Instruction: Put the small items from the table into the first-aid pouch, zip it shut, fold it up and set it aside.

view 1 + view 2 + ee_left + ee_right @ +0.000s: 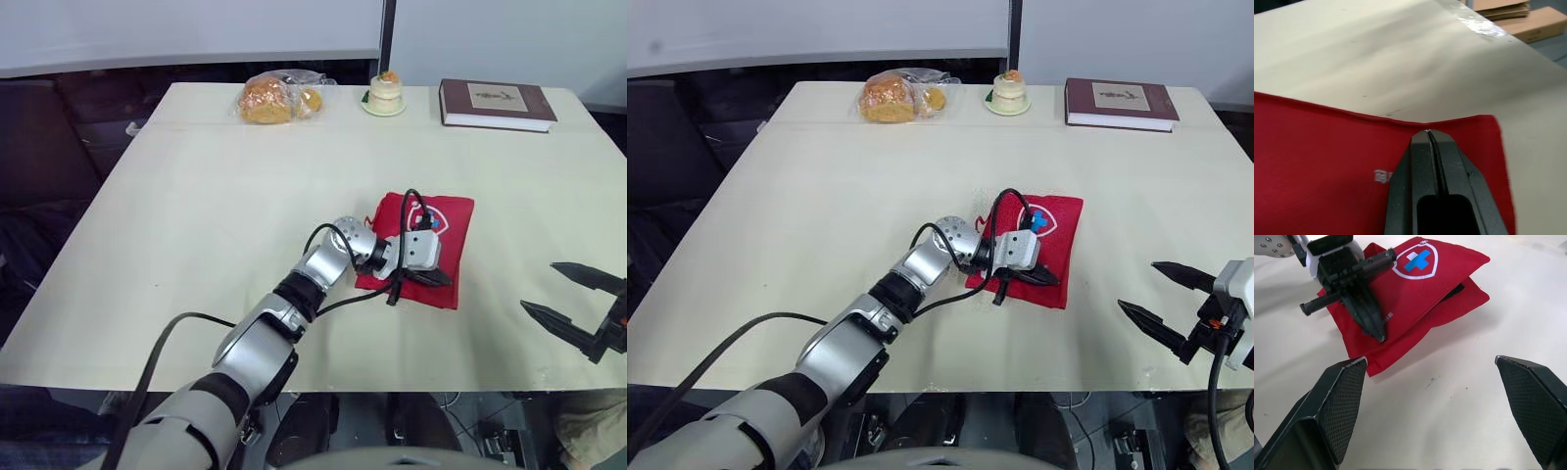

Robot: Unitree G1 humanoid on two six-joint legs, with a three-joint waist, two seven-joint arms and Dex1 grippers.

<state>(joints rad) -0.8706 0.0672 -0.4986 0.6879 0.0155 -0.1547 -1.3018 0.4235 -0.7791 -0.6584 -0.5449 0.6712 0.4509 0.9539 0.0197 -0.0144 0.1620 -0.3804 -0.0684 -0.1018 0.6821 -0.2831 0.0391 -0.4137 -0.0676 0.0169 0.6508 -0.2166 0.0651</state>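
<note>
L gripper (443, 279) shut, empty, on top of folded red pouch (456, 240), mid-table toward near edge. R gripper (538, 286) wide open, holding nothing, by near right corner; bare table (196, 215) between.

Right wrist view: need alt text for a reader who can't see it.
A folded red first-aid pouch lies on the pale table, with the left gripper shut and empty on top of its upper layer. In the foreground the right gripper is wide open, clear of the pouch.
</note>
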